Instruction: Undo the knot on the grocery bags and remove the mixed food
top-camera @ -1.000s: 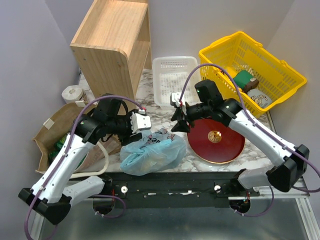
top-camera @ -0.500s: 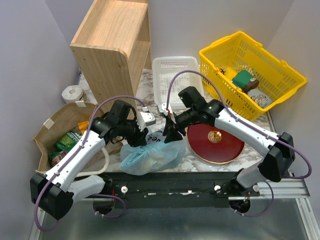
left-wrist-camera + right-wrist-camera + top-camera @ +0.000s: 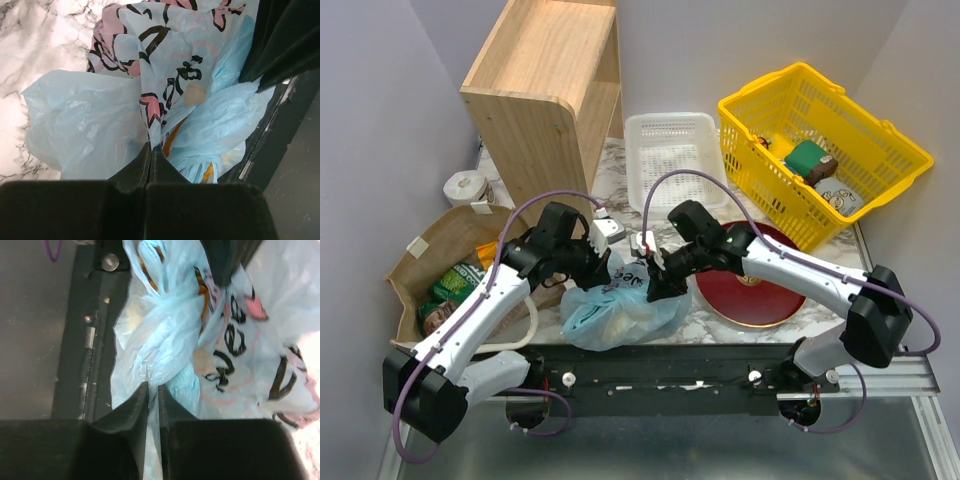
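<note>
Plastic bag (image 3: 620,315) one, pinched: left gripper (image 3: 151,148), right gripper (image 3: 153,388).

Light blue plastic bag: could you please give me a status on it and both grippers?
Left gripper shut on bag film. Right gripper shut on another fold. Bag not yet opened. Red plate alongside, not blocking.

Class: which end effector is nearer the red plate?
Right. The right end effector is on the blue plastic bag beside the red plate; the left end effector is farther left.
</note>
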